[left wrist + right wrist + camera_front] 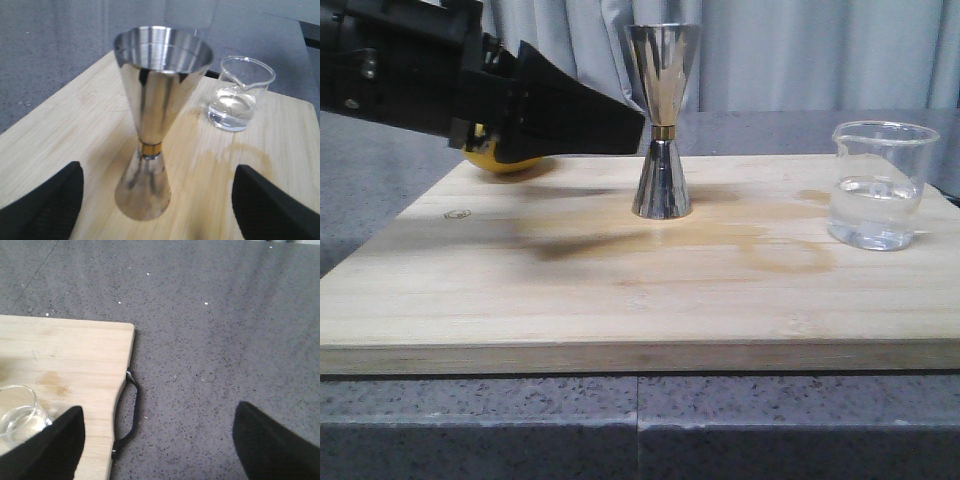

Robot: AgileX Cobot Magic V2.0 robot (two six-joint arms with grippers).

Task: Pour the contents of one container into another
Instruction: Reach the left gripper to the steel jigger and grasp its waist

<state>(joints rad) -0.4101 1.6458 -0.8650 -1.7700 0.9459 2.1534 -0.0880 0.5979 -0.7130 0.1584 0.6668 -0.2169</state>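
Observation:
The steel hourglass jigger [662, 120] with its gold waist band stands upright mid-board. In the left wrist view the jigger [152, 130] rises between my two fingers, with gaps on both sides. My left gripper [620, 130] [157, 175] is open, its tips level with the jigger's waist and reaching in from the left. At the board's right end stands the clear glass beaker [880, 185] [239, 95], part full of clear liquid. My right gripper [159, 412] is open over the grey counter, off the board's edge, with the beaker [17, 415] beside one finger. It is out of the front view.
The wooden board [620, 290] [75, 350] lies on a grey speckled counter [225, 340] and shows damp stains near the beaker. A black handle [127, 410] sits on the board's side. A yellow round object [505, 160] lies behind my left arm. Curtains hang at the back.

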